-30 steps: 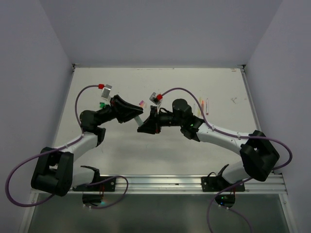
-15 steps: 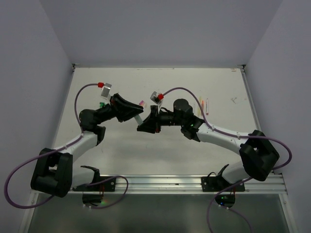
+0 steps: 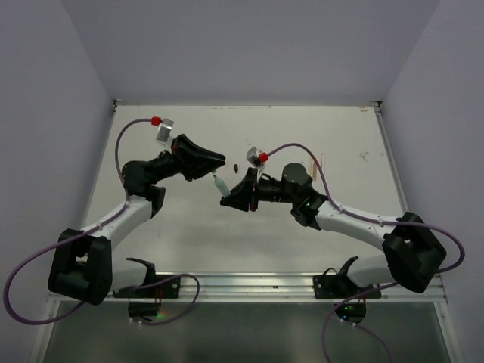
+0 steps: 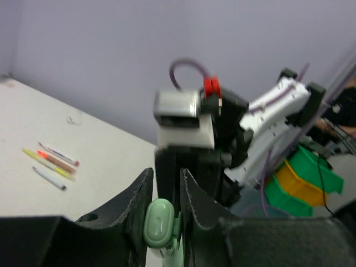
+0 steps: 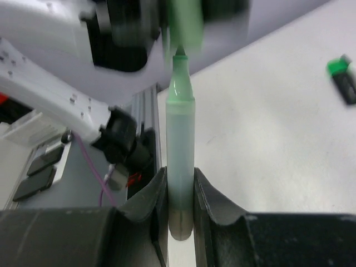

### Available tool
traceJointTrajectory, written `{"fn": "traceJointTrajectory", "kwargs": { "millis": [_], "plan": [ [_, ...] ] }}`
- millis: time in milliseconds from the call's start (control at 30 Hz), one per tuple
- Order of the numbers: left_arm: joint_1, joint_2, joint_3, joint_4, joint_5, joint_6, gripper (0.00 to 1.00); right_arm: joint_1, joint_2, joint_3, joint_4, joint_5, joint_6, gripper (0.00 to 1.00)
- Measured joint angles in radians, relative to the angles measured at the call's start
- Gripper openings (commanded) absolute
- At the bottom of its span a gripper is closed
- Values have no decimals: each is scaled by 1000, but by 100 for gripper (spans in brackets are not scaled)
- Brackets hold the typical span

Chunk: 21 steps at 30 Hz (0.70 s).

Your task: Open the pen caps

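My right gripper [image 3: 226,200] [image 5: 179,173] is shut on the pale green pen [image 5: 180,144] and holds it above the table. The pen also shows in the top view [image 3: 220,184]. Its pointed green tip [image 5: 179,53] is bare. My left gripper [image 3: 221,159] [image 4: 167,177] is shut on the pale green pen cap [image 4: 159,221]. The cap shows blurred just beyond the pen's tip in the right wrist view [image 5: 183,22], apart from it. The two grippers face each other over the middle of the table.
Several slim pens [image 4: 53,162] lie side by side at the far right of the table [image 3: 322,162]. A bright green and black piece [image 5: 344,73] lies on the table [image 3: 189,227]. A small dark piece [image 3: 235,167] lies near the grippers.
My left gripper has pulled up and away from the right one, and the cap has come off the pale green pen. My right arm has shifted right and turned.
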Motion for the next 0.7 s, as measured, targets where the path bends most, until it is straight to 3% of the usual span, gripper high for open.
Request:
{"fn": "traceJointTrajectory", "kwargs": {
  "millis": [233,467,567,700],
  "plan": [
    [52,-4,64,63,-256,2,0,1,10,-140,-177,-59,1,0],
    [52,-4,69,53,-345,11,0,1,-22,-143,-243,-31,-14,0],
    [52,-5,105,-67,-352,61,0,-14,-63,-143,-304,29,-32,0],
    [43,6,196,-347,-388,174,0,-85,-105,-122,-417,192,-41,0]
  ]
}}
